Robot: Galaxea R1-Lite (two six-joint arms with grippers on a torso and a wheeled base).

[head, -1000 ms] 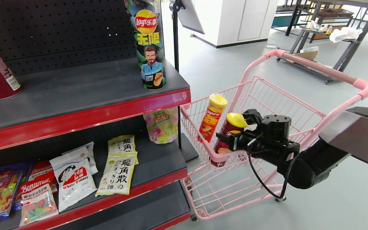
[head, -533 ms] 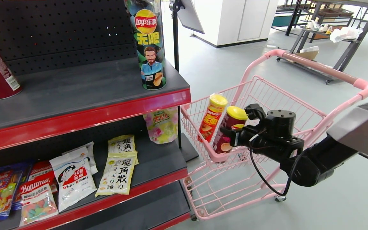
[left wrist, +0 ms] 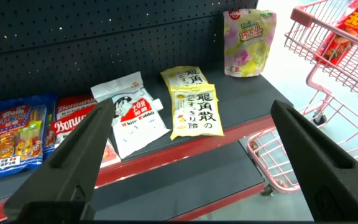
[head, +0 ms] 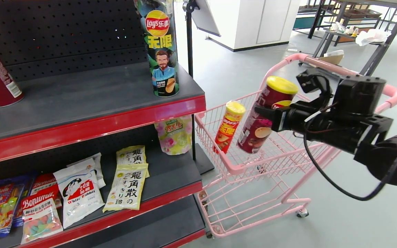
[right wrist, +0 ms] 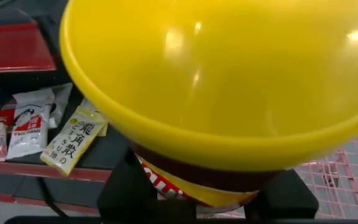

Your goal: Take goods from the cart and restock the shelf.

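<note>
Holding chip can [head: 258,128] | maroon, yellow-lidded, tilted | right hand [head: 285,103]

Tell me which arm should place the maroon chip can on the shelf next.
Right. The right gripper is shut on the maroon can, held above the pink cart, near the top shelf. The left gripper is open and empty, facing the lower shelf.

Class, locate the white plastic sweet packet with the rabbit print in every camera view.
Head view: white packet on the middle shelf, lower left.
Left wrist view: white packet between red packet and yellow packets with black characters.
Right wrist view: white packet beyond the held dark red can.
Shared landmark: those yellow packets beside it.
</note>
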